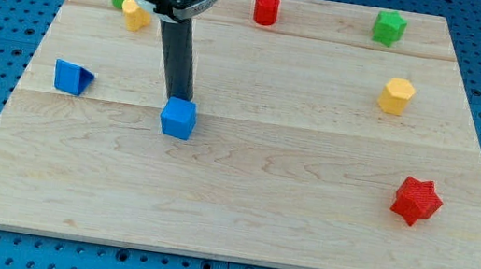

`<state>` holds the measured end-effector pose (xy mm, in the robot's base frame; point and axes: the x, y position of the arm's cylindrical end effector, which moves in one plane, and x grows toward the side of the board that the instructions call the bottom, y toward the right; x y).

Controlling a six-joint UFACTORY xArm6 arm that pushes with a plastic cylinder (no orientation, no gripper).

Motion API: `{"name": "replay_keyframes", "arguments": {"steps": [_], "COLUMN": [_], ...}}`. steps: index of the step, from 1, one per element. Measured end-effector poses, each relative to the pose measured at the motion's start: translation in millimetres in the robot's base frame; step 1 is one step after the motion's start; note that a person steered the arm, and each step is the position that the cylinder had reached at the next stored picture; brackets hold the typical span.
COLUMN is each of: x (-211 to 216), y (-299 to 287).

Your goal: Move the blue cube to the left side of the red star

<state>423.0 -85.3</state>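
With no claw fitted, my tip [179, 98] touches the blue cube [179, 118]; re-seat on its left face, then push toward the red star [416, 200].

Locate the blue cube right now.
The blue cube sits left of the board's centre in the camera view, with my tip right behind it on its top side. The blue triangular block lies to its left; the red star is far right.
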Motion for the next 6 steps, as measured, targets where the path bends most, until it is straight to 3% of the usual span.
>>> {"name": "replay_keyframes", "arguments": {"steps": [3, 6], "x": [0.2, 40.1], "y": [-31.1, -20.3]}}
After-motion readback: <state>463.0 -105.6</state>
